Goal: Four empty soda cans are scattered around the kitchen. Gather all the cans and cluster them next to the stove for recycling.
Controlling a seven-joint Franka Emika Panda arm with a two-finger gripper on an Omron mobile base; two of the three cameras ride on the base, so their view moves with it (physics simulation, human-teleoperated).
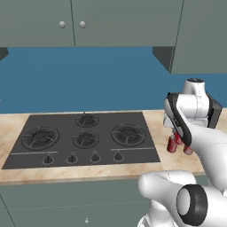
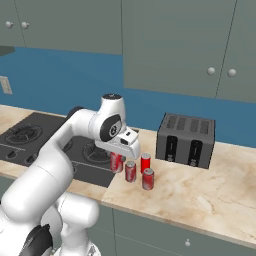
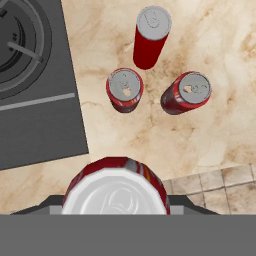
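Holding 1 can (image 3: 116,192) pinched in my gripper (image 2: 118,159), 3 cans (image 3: 126,90) upright on the counter (image 2: 200,190), just beside the stove (image 1: 84,137)

text: none legible | soda cans (image 3: 125,90): red, no readable label

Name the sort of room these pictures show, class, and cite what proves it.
A kitchen, clearly: a gas stove set into a marble counter, a black toaster on it, and grey-green wall cabinets above.
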